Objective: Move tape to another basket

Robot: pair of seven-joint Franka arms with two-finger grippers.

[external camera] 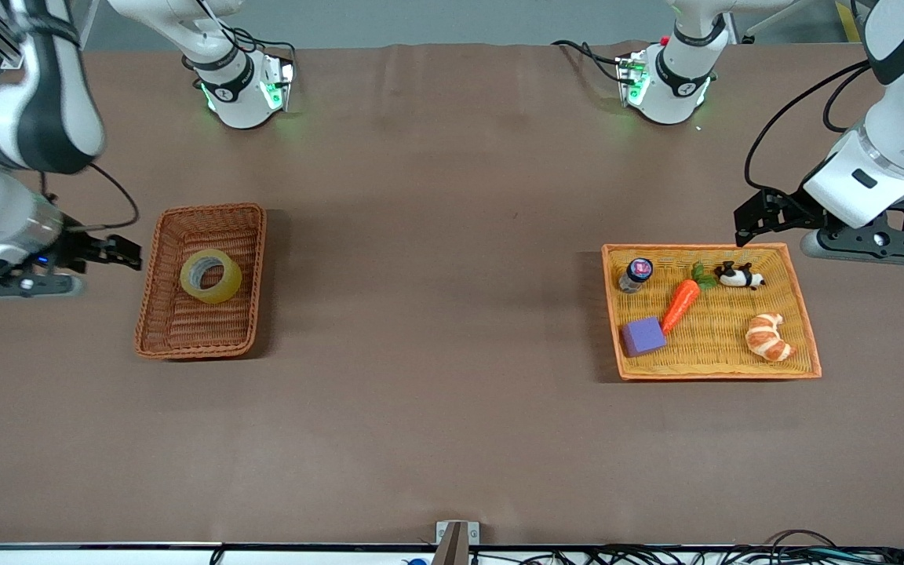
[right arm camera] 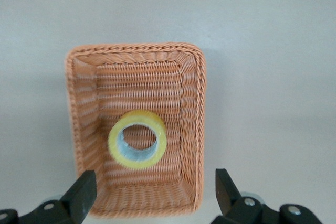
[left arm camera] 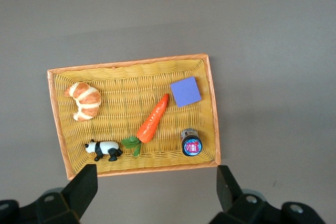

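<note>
Tape (external camera: 210,275) lies inside reddish basket (external camera: 158,314) — both grippers (right arm camera: 152,192) (left arm camera: 153,190) spread wide, empty.

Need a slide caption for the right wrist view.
Open right gripper over reddish-brown wicker basket holding a yellowish translucent tape roll.

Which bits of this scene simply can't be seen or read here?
1. Print on the small jar's lid: too small to read, in the left wrist and front views.
2. Weave under the tape in the reddish-brown basket: covered by the roll, in every view.
3. Open right gripper beside that basket and open left gripper beside the tray: their bodies are cut off by the wrist views' edges.
</note>
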